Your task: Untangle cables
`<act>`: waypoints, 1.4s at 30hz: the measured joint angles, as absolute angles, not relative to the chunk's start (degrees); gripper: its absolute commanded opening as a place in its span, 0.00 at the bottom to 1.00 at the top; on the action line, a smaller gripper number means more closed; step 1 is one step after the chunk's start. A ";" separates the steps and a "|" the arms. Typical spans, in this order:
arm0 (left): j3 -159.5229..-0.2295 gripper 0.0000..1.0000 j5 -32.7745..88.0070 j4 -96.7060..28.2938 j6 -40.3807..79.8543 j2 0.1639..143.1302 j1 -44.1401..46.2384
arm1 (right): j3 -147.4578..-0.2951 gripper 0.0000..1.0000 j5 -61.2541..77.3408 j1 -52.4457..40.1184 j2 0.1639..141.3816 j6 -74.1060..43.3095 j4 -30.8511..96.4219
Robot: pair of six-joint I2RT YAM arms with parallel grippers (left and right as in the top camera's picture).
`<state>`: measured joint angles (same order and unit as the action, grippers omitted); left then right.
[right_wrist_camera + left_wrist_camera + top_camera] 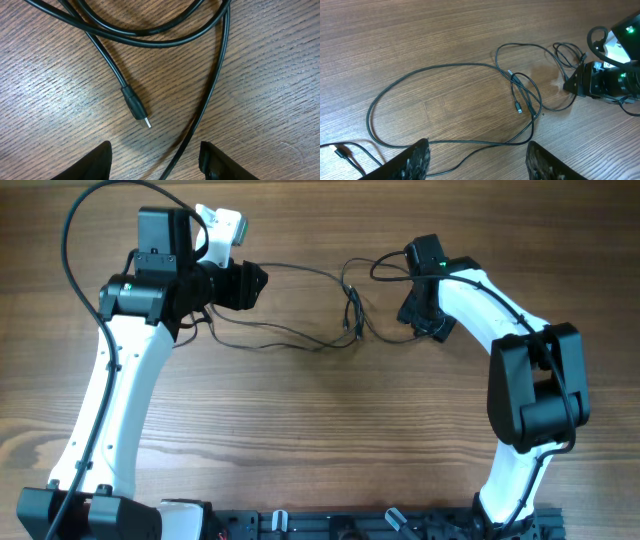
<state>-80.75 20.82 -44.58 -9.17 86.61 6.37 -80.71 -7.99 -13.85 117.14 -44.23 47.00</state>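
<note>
The cables (352,308) are thin black wires lying in loose loops on the wooden table, crossing in a small tangle between the two arms. My left gripper (262,280) is at the loops' left end. In the left wrist view it (477,152) is open, and one strand (480,143) runs across the table between its fingertips; the tangle with a small plug (519,107) lies further out. My right gripper (414,318) sits at the tangle's right side. It (156,162) is open low over the table, a strand (212,85) passing between its fingers and a plug end (134,105) just ahead.
The right arm's black wrist (600,80) shows at the far right of the left wrist view. A white part (222,224) sticks out above the left arm. The arms' bases and a black rail (350,525) line the front edge. Bare wood (320,430) lies between the arms.
</note>
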 measured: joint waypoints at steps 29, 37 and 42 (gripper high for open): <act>-80.75 0.63 20.82 -44.58 -9.17 86.61 6.37 | -80.71 0.59 -9.98 -13.85 117.14 -44.34 48.25; -80.75 0.63 20.82 -44.58 -9.17 86.61 6.39 | -80.71 0.60 -10.39 -13.85 117.19 -44.10 46.61; -80.75 0.63 20.82 -44.56 -9.17 86.61 6.39 | -80.71 0.60 -10.39 -13.85 117.19 -43.88 46.11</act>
<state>-80.75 20.82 -44.56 -9.17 86.61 6.39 -80.71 -10.39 -13.85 117.19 -43.88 46.11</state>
